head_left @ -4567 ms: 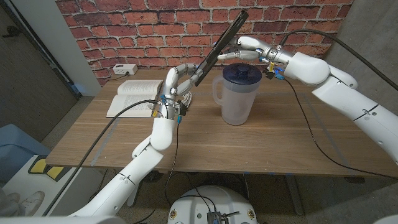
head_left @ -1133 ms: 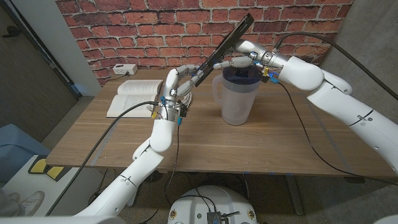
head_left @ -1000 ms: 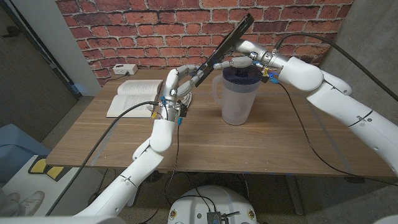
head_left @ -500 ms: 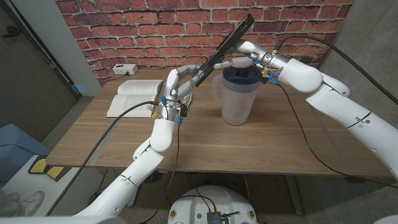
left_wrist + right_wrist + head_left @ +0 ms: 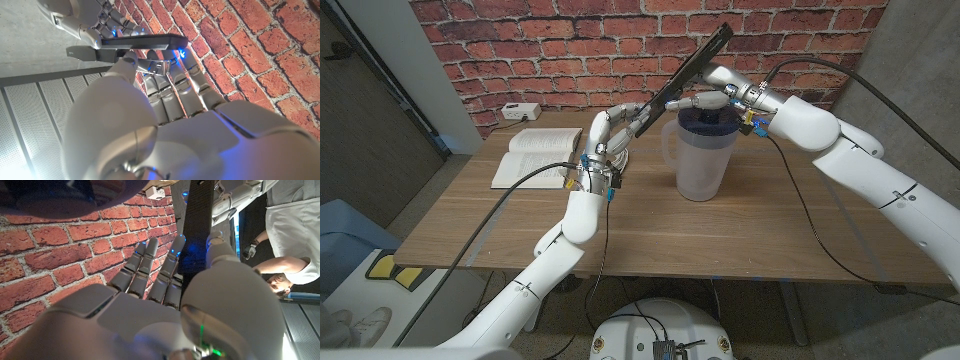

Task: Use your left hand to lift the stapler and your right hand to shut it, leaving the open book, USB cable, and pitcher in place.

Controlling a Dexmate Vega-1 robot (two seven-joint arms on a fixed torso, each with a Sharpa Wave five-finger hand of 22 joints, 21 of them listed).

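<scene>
You won't find any readable text, label, brand, number or sign in these views. The open book (image 5: pixel 532 153) shows printed pages, but the lines are too small for you to make out a single word. The white box (image 5: pixel 521 112) at the foot of the brick wall (image 5: pixel 520 40) carries no marking you can read. The stapler (image 5: pixel 684 68) and the pitcher (image 5: pixel 701 150) show plain surfaces, no lettering legible.
</scene>
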